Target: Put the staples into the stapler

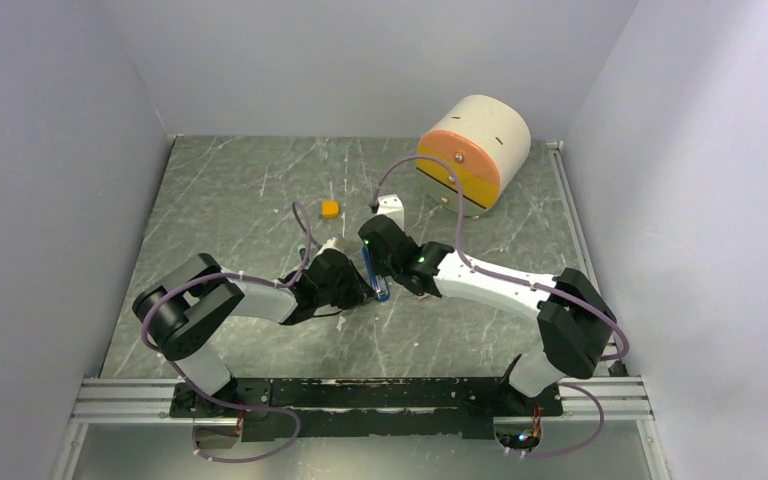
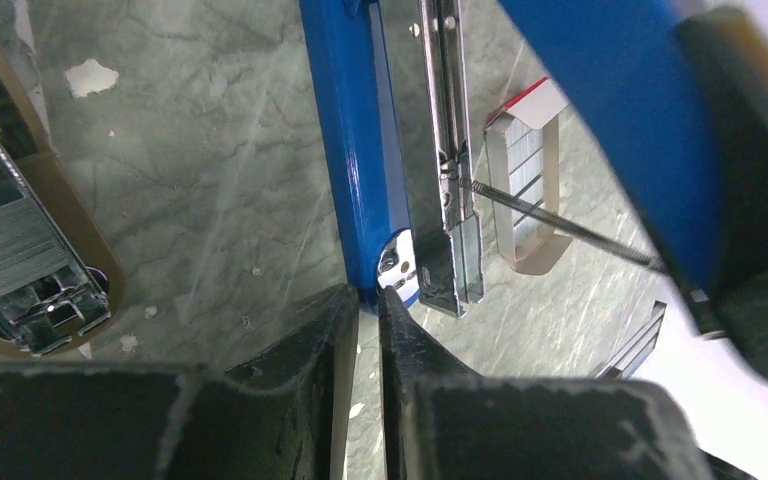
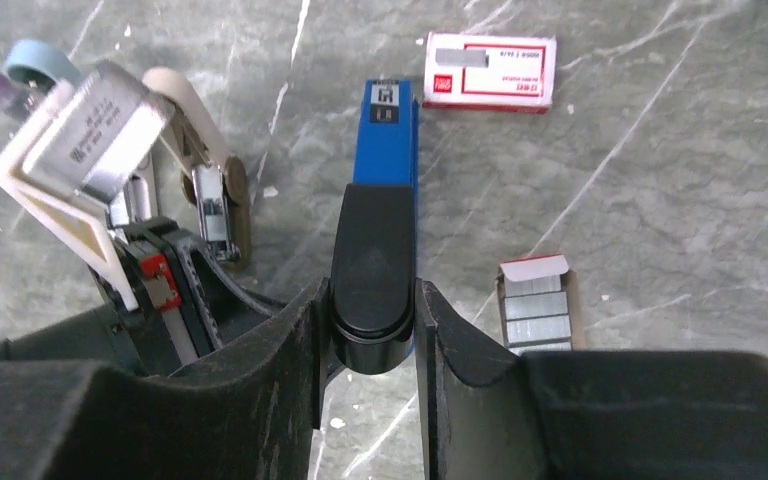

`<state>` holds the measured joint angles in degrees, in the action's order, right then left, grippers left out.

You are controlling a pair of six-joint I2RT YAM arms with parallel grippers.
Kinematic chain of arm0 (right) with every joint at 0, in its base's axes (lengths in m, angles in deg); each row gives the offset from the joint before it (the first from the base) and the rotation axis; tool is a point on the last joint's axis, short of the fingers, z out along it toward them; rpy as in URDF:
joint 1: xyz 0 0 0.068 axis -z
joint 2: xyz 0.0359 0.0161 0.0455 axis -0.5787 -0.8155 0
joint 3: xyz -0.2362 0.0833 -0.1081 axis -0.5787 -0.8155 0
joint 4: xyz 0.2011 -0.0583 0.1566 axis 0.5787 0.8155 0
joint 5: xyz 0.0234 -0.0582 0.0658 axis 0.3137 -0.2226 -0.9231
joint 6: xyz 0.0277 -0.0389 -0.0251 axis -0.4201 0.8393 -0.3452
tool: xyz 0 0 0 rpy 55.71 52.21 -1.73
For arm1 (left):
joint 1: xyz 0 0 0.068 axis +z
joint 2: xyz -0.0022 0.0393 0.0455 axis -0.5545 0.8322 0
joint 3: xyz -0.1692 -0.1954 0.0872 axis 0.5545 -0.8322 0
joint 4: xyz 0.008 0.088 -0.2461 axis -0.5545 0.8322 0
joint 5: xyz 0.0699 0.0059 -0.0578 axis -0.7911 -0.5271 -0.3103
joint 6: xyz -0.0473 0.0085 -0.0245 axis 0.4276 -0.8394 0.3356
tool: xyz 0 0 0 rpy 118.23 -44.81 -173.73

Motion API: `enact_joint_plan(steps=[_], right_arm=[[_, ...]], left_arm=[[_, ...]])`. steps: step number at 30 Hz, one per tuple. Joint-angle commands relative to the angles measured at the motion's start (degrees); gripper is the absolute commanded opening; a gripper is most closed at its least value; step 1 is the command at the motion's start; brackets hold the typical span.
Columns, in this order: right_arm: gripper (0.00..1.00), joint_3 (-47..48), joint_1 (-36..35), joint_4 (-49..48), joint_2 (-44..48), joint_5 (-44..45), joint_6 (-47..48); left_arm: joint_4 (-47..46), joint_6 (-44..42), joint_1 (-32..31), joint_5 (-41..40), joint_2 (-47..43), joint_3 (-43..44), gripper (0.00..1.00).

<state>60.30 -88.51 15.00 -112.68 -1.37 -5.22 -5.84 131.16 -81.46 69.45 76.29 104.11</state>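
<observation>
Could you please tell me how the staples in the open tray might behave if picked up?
The staples look like ribbed metal strips lying side by side, so probably stiff but apt to separate under a pinch. Bare metal suggests slippery and heavy for their size. A push would likely slide their tray too.
</observation>
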Motion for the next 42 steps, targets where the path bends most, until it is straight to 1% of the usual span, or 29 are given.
enact_joint_plan(steps=[1,7,12,26,36,42], right_arm=[[0.20,-2.3,-1.7,-3.1,0.9,-1.4,-2.5],[0.21,-4.6,-2.7,-4.2,-0.3,-1.4,-2.4],[0.21,-5.3,-3.4,-4.9,-2.3,-1.6,-2.2],[0.21,-6.4,-4.7,-4.0,-8.1,-0.6,-2.1],[0.21,-8.2,-5.3,-4.3,-12.6,0.9,-2.1],[0.21,-6.7,-5.4,-1.3,-15.9,-0.4,-4.4]], left_arm=[[8.1,-1.0,-0.4,-3.9,1.6,-1.6,0.20],[8.4,-1.1,-0.3,-4.6,0.2,-1.9,0.21],[8.5,-1.1,-0.3,-5.1,-1.1,-2.3,0.23],[9.1,-0.2,-0.3,-7.2,-9.2,-5.6,0.26],[15.5,0.2,-0.4,-14.0,-19.3,-7.5,0.26],[20.3,-0.5,-0.4,-17.4,-25.2,-7.1,0.27]])
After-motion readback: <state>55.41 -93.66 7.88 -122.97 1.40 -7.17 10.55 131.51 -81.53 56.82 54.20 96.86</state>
